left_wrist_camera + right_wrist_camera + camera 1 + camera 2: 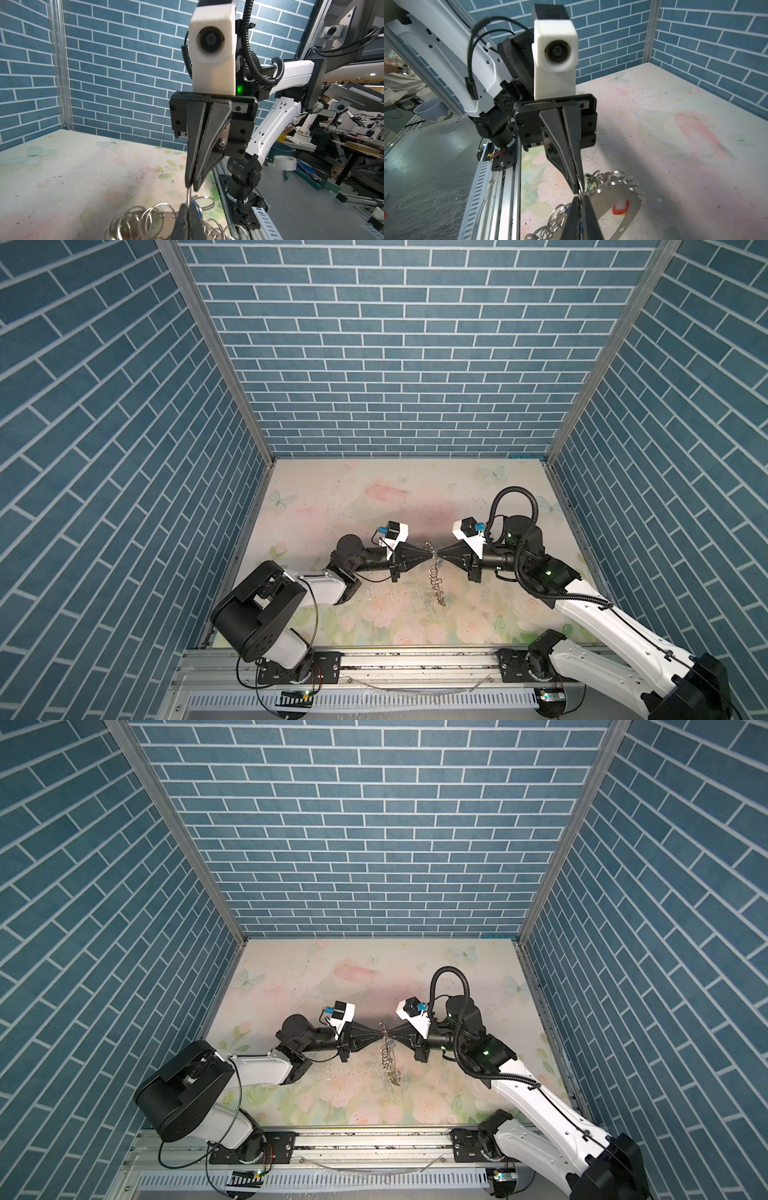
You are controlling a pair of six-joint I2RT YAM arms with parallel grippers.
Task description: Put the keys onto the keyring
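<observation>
My left hand (423, 558) and right hand (441, 556) meet tip to tip, both pinched shut on the keyring (437, 585), holding it above the surface (332, 497) so its rings dangle free, I judge, for threading; a red-tagged key (620, 206) shows behind the hoop.

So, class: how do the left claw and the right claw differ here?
The left claw points rightward in both top views; the right claw points leftward. A ribbed black hose loops above the right claw's arm; the left claw's has none. Shared: both are shut on the keyring, tip to tip.
</observation>
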